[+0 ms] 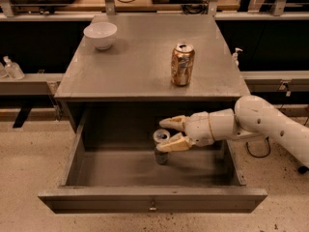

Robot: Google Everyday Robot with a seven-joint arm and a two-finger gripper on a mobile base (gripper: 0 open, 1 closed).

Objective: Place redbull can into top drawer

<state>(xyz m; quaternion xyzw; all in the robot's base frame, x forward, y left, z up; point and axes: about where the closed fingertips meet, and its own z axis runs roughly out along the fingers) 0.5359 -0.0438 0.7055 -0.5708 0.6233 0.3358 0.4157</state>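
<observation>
The redbull can stands upright on the floor of the open top drawer, near its middle. Its silver top shows between my fingers. My gripper reaches into the drawer from the right. One finger is behind the can's top and the other is in front of it, spread open around it. The drawer is pulled fully out, with its small knob on the front panel.
On the cabinet top stand a wider gold can at the right and a white bowl at the back left. My white arm crosses the drawer's right wall. Shelves and cables lie behind.
</observation>
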